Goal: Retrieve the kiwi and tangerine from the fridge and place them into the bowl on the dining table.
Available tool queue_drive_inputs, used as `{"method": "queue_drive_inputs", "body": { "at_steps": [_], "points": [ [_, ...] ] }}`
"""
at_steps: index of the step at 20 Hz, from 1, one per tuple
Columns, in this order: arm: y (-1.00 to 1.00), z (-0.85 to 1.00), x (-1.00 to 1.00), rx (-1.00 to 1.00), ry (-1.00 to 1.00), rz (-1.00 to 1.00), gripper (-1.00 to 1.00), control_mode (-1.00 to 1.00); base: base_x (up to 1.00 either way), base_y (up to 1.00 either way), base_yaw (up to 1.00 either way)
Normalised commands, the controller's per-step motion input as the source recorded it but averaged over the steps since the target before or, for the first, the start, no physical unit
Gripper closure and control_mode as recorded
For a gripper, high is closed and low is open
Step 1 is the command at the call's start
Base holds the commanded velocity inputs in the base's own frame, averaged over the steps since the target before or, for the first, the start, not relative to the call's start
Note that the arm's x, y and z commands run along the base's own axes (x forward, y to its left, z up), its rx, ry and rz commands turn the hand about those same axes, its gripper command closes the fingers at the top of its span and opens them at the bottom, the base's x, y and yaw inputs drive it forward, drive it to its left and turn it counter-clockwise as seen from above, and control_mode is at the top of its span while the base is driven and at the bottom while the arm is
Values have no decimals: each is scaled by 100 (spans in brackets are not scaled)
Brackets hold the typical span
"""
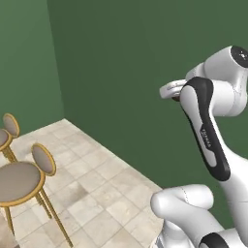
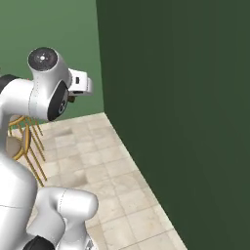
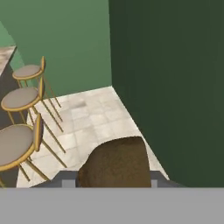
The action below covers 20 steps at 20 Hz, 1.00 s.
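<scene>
A brown, fuzzy kiwi (image 3: 116, 161) sits at the bottom of the hand view, and my gripper (image 3: 112, 182) is shut on it, its fingers showing on either side of the fruit. In the base views the hand (image 1: 172, 89) (image 2: 78, 84) is raised high, in front of the green wall. A sliver of the dining table's (image 3: 6, 53) marbled top shows at the left edge of the hand view. The tangerine, the fridge and the bowl are out of view.
Dark green walls (image 1: 145, 72) (image 2: 185, 122) meet in a corner close ahead. Gold-legged stools with grey seats (image 1: 19, 180) (image 3: 19, 98) stand in a row to the left. Pale floor tiles (image 2: 112, 166) run between the stools and the wall.
</scene>
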Motion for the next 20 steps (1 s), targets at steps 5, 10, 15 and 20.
{"method": "queue_drive_inputs", "body": {
  "at_steps": [5, 10, 15, 20],
  "points": [
    [0, 0, 0, 0, 0, 0, 100, 100, 100, 16, 25],
    [0, 0, 0, 0, 0, 0, 100, 100, 100, 11, 47],
    [0, 0, 0, 0, 0, 0, 100, 100, 100, 0, 48],
    [0, 0, 0, 0, 0, 0, 100, 100, 100, -32, 35]
  ]
}}
